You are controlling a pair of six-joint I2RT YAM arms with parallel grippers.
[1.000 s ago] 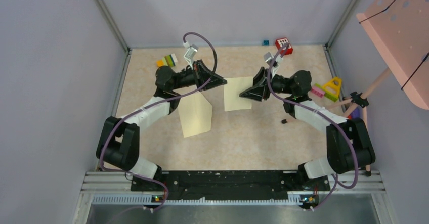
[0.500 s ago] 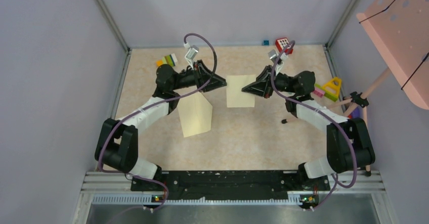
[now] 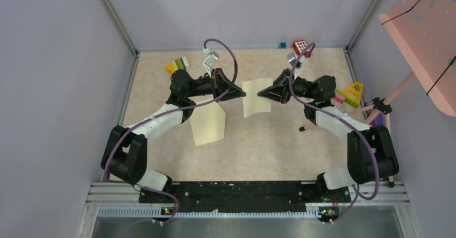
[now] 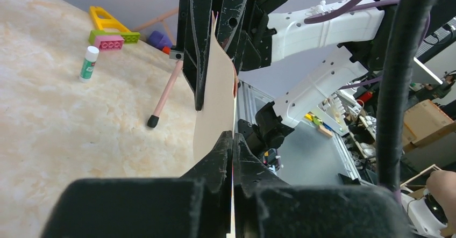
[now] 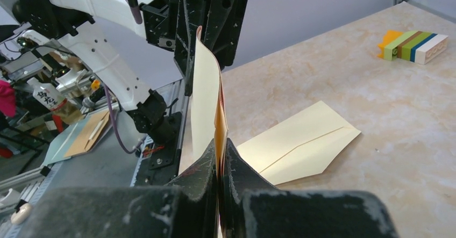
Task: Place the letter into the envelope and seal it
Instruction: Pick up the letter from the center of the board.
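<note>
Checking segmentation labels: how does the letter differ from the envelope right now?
Pose: the letter is held up on edge, off the table, while the envelope lies flat on it. Contact: the left gripper and right gripper are both shut on the letter; nothing touches the envelope. Shape: the letter is a slightly bowed rectangle; the envelope has a pointed flap. Both are pale cream paper.

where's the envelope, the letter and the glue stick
envelope [image 3: 207, 126], top view, middle of its flat face
letter [image 3: 253, 107], top view, lower middle of the sheet
glue stick [image 4: 88, 65], left wrist view, its white body
</note>
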